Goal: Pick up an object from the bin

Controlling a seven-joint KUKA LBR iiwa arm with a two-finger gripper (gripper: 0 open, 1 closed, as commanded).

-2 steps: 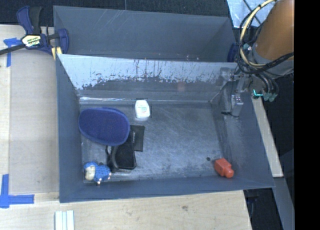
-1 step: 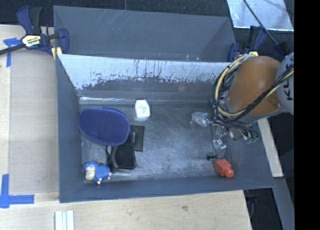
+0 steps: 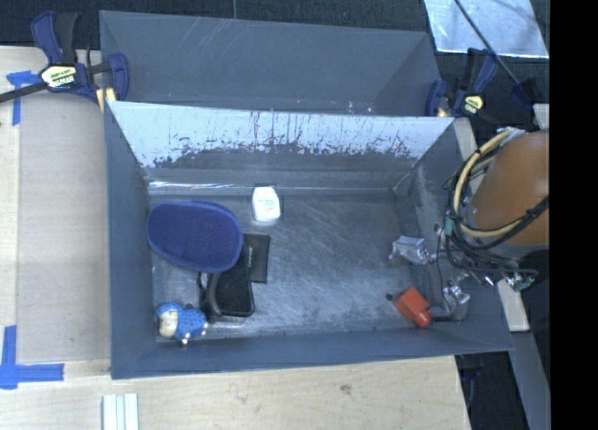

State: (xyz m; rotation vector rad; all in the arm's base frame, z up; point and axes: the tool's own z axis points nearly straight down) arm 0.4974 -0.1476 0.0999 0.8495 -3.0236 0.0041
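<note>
My gripper [image 3: 432, 269] hangs low at the bin's right side, close to the right wall. Just below and left of it, a small red block-like thing [image 3: 412, 307] lies on the floor in the front right corner; whether it touches the gripper I cannot tell. Nothing shows as held.
On the bin's left side a blue oval pad [image 3: 194, 235] rests above a black flat case [image 3: 233, 292] and a dark card [image 3: 256, 258]. A white cap-shaped piece [image 3: 266, 205] lies near the back wall. A small blue and yellow toy figure [image 3: 179, 322] lies front left.
</note>
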